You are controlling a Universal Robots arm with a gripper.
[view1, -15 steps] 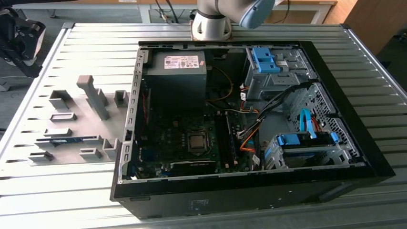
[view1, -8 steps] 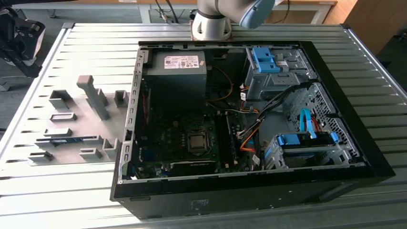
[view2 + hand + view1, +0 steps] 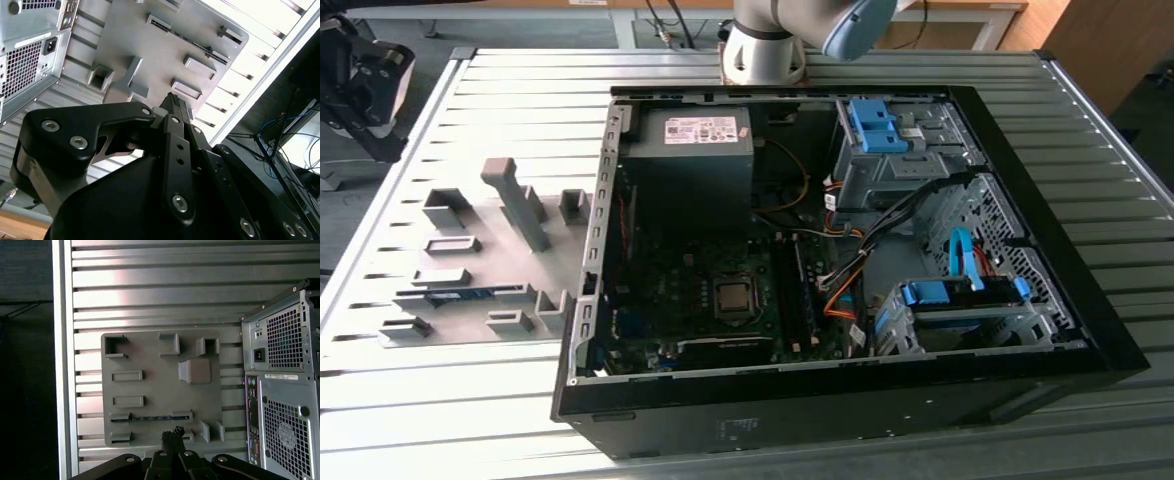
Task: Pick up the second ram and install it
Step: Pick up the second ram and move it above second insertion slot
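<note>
The second ram [image 3: 462,294] is a thin blue-green stick standing on edge in a slot of the grey fixture plate [image 3: 480,255], on the exterior view's left of the computer case. In both wrist views it shows as a dark strip between two grey blocks [image 3: 150,417] [image 3: 192,44]. My gripper [image 3: 172,434] [image 3: 173,103] hangs high above the plate, well clear of the ram. Its fingertips are together with nothing between them.
The open black computer case [image 3: 1067,300] lies on the slatted metal table [image 3: 1121,180], with the motherboard's long black slots [image 3: 797,295] inside. Grey fixture blocks [image 3: 520,205] stand up from the plate. The arm's base [image 3: 767,45] is behind the case.
</note>
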